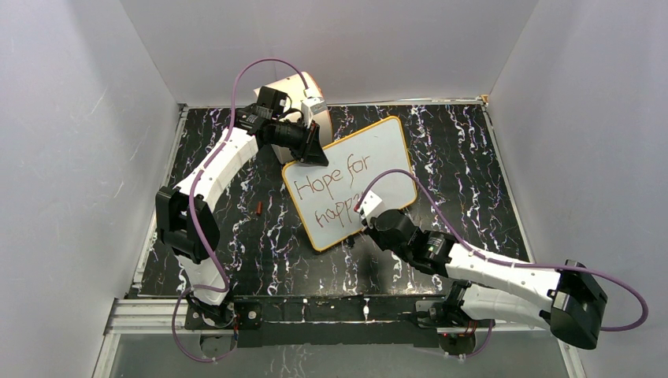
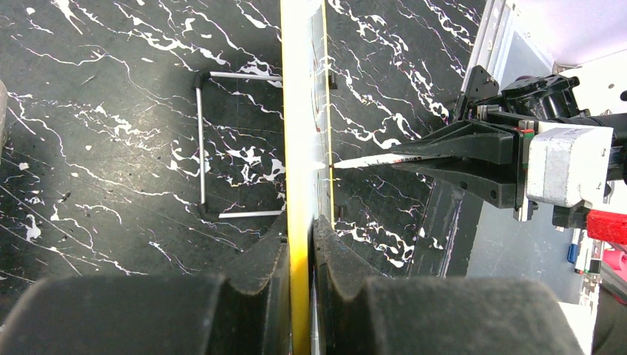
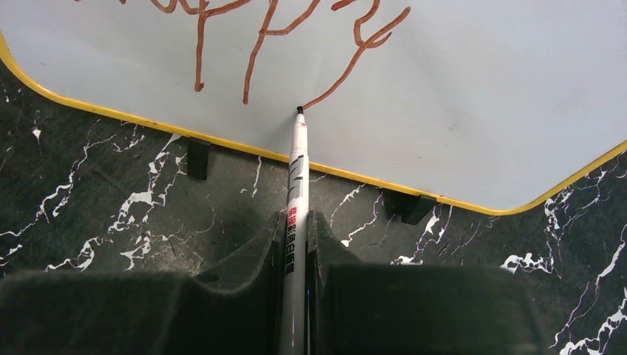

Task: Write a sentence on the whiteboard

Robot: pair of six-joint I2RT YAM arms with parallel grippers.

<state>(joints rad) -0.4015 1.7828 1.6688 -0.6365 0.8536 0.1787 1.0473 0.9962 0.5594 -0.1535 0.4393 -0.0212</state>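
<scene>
The whiteboard (image 1: 382, 146), white with a yellow-orange rim, stands tilted on the black marbled table. Red-brown lettering (image 1: 324, 183) reads "Hope for", with "happ" below it and a "y" (image 3: 366, 37) whose tail ends at the marker tip. My left gripper (image 1: 312, 147) is shut on the board's upper left edge; in the left wrist view its jaws (image 2: 302, 237) pinch the rim (image 2: 299, 111). My right gripper (image 1: 369, 222) is shut on a white marker (image 3: 297, 185), its tip (image 3: 300, 111) touching the board near the lower rim.
A cream drum (image 1: 295, 88) stands behind the left gripper. A small red-brown cap (image 1: 259, 208) lies on the table left of the board. Black clips (image 3: 197, 157) sit under the board's lower edge. A wire stand (image 2: 203, 140) is behind the board. White walls enclose the table.
</scene>
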